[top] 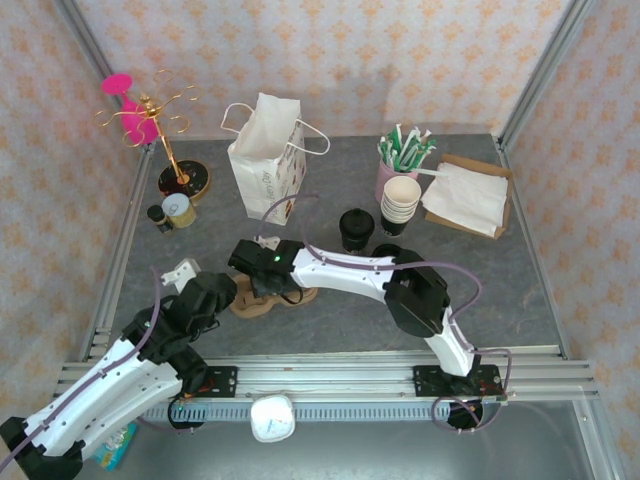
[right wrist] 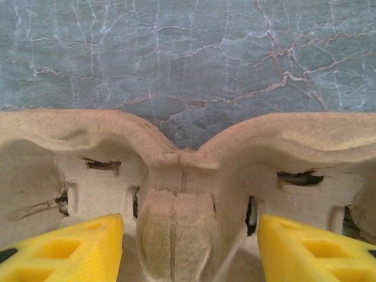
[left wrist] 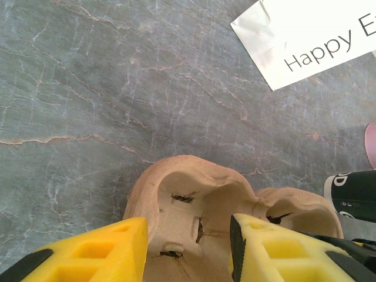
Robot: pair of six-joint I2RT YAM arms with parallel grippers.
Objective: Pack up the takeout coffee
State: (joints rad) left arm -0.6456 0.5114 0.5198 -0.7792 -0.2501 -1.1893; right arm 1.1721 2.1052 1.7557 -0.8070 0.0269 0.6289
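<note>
Grey marbled tabletop [top: 500, 290], inspected from above and from both wrists.

White paper bag [top: 265, 160]: upright, handles up, near the middle of the far edge.

Stack of napkins [top: 465, 195]: lies on a brown tray toward the far right corner.

Pulp cup carrier [top: 262, 303]: lies flat left of centre, toward the near edge, wells empty. Both arms converge on it and cover most of it from above.

Gold wire stand [top: 170, 140]: far left corner, with a small tin [top: 178, 210] just beside its base.

Nested stack of cups [top: 400, 203]: right of centre, just in front of a pink holder [top: 385, 180] of green packets.

Takeout coffee [top: 356, 230]: upright at mid-tabletop, between the bag and the nested stack, close to the stack, apart from the carrier. The right arm's forearm runs across just nearside of it.

Left gripper [left wrist: 187, 238]: jaws partly open, straddling one well of the carrier; contact cannot be confirmed.

Right gripper [right wrist: 189, 232]: jaws wide apart either side of the carrier's centre ridge, clear gaps both sides, nothing held.
</note>
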